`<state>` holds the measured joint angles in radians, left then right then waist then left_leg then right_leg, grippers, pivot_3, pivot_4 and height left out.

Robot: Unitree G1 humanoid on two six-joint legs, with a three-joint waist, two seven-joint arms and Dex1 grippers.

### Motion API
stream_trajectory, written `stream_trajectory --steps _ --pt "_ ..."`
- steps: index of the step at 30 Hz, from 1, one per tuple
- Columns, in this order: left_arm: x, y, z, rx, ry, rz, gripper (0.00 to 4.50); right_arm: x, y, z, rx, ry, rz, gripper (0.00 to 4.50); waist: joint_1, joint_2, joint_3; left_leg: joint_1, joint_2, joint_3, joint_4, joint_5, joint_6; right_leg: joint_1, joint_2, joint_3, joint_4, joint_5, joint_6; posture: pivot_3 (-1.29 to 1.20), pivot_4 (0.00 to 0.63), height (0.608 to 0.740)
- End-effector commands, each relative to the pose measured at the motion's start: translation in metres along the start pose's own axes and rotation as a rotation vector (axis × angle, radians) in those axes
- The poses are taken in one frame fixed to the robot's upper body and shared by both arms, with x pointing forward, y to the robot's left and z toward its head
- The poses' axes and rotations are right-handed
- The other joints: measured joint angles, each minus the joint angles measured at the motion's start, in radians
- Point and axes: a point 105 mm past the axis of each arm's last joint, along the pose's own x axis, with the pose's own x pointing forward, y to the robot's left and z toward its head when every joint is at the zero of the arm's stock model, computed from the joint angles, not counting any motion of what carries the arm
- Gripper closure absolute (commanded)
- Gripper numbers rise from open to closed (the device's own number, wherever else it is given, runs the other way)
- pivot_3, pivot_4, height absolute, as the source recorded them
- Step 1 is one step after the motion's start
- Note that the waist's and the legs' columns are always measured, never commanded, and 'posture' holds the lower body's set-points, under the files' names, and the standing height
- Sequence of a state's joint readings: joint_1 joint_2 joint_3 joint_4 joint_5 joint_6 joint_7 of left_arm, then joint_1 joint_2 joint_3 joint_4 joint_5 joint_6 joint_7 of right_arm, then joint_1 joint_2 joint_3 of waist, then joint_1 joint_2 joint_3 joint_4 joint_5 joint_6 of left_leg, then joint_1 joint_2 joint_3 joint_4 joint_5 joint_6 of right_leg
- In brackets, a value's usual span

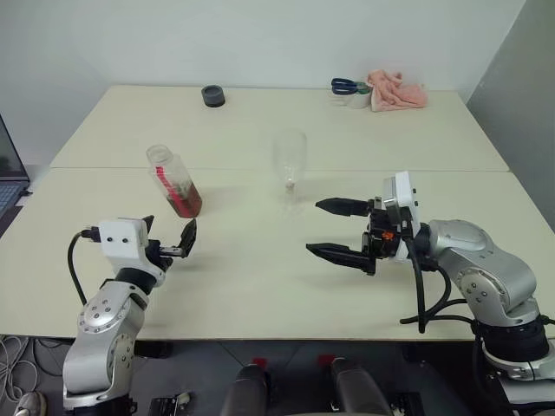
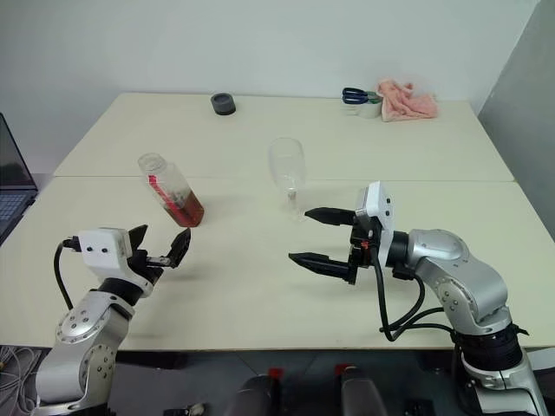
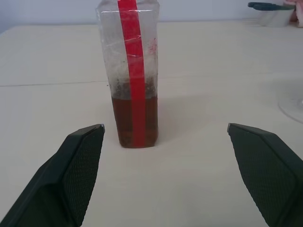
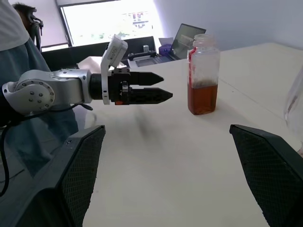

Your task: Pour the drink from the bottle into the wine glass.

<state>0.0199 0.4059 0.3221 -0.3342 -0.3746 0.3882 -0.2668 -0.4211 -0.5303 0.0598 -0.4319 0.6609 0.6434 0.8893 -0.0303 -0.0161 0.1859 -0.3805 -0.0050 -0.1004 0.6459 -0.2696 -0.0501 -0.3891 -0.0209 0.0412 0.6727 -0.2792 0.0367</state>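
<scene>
Bottle [image 1: 173,181] sits on the left half of the worktop [image 1: 260,269], standing upright with no cap on its wide mouth. It's clear plastic with a red strip running down its side, and the drink [image 3: 136,120], a reddish-brown tea-looking liquid, fills roughly the lower third to half of it, with some dark specks clinging to the wall just above the liquid line.

Wine glass [image 1: 290,166] stands upright near the middle of the worktop, off to the right of the bottle and well apart from it. Looks empty, clear all the way through.

Left end effector [image 1: 169,240] hangs just in front of the bottle with its fingers spread wide and nothing between them, not touching the bottle. Right end effector [image 1: 336,230] is on the right side, pointing sideways toward the left one, also wide open and holding nothing, a bit nearer than the glass.

Worktop is pale cream, two tables pushed together with a seam running across. At the far edge there's a small dark round thing [image 1: 212,96], and further right a pink cloth [image 1: 395,91] next to blue-handled scissors [image 1: 349,86] resting on a white container. A laptop [image 1: 10,173] pokes in at the left edge. Walls are plain white. In the right wrist view a person [image 4: 16,52] in a pale grey top and blue-grey trousers stands behind the left arm, near a bright window.
</scene>
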Motion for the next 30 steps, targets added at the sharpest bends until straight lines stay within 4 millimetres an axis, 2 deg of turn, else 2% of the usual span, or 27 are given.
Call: stream_trajectory --steps 1,12,22,30 --pt "0.005 0.011 0.010 0.033 -0.027 0.005 0.00 0.002 0.005 0.018 -0.054 -0.049 0.007 0.02 0.000 0.000 0.000 0.000 0.000 0.000 0.000 0.000 0.000 0.000 0.000 0.000 0.000 0.000 0.000 0.00 0.150 0.740" --pt "0.018 0.027 0.011 0.063 -0.019 -0.001 0.00 0.001 0.003 0.021 -0.052 -0.059 -0.023 0.02 0.000 0.000 0.000 0.000 0.000 -0.001 0.000 0.000 0.000 0.000 0.000 0.000 0.000 0.000 0.000 0.00 0.150 0.740" --pt "0.037 0.029 0.010 0.071 -0.029 -0.021 0.00 -0.003 -0.005 0.015 -0.017 -0.061 -0.079 0.02 0.000 0.000 0.000 0.000 0.000 -0.001 0.000 0.000 0.000 0.000 0.000 -0.001 0.000 0.000 0.000 0.00 0.150 0.740" --pt "0.068 0.037 0.011 0.082 -0.055 -0.001 0.00 -0.005 -0.007 0.017 -0.027 -0.058 -0.088 0.02 0.001 0.000 0.000 0.000 0.000 -0.001 0.000 0.000 0.000 0.000 0.000 -0.001 0.000 0.000 0.000 0.00 0.150 0.740"
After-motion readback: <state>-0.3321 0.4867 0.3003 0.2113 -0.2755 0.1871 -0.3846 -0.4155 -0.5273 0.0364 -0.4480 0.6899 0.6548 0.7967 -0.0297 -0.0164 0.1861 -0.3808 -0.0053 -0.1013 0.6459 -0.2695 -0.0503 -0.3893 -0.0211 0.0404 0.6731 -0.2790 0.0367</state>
